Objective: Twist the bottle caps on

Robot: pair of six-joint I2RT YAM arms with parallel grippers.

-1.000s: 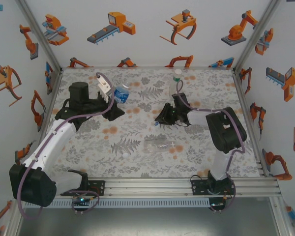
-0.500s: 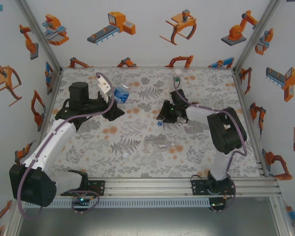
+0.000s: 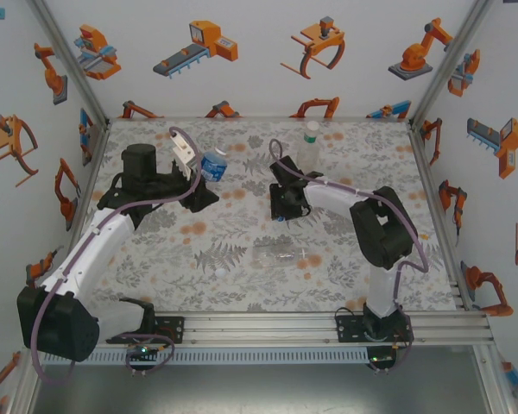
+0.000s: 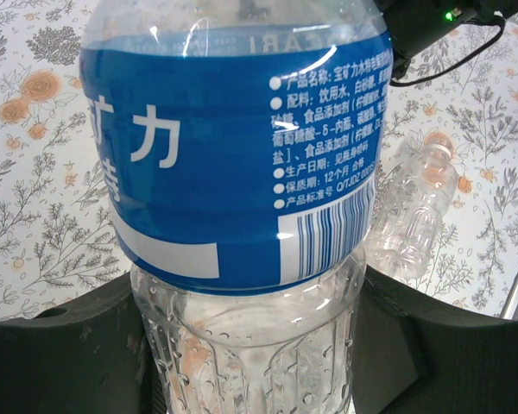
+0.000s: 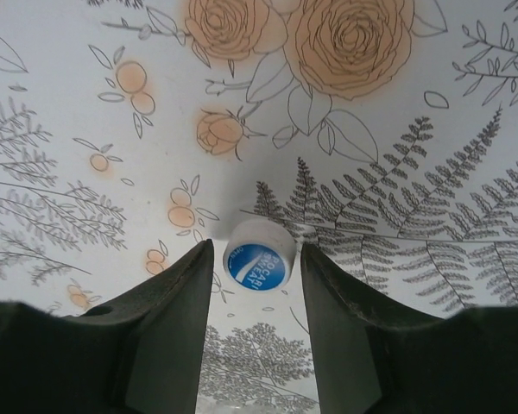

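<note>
The floral mat (image 3: 345,267) carries three bottles, and no cap is being threaded yet. At 10 o'clock the blue bottle (image 4: 233,172) is clenched by the left gripper (image 4: 250,302). Near centre the right gripper (image 5: 255,252) is positioned with jaws apart. A cap (image 5: 259,265) lies between them on the mat, not clamped. The clear bottle (image 3: 281,253) lies on its side at 6 o'clock, apparently uncapped. The pale bottle (image 3: 308,148) stands at 1 o'clock, seemingly capped. Stage judged early: pick-up and threading remain.
</note>
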